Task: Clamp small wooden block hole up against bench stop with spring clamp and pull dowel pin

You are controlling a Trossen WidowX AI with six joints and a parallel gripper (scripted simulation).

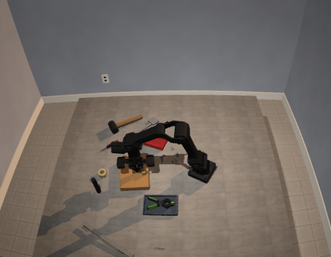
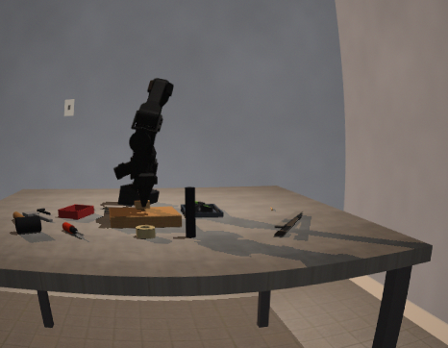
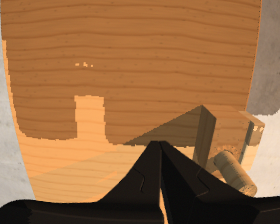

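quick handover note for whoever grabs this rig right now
Gripper: shut, holding nothing, low over the board right beside the block.
Block: on the board's edge nearest the arm's base, looks tilted in the wrist view; pin seems to be still in it.
Clamp: untouched, lying in the dark tray beyond the board.
Done: nothing yet; block not clamped, pin not pulled.
Left: fetch the clamp, pin the block flat against the stop, pull the pin, set it down on the table, let go.
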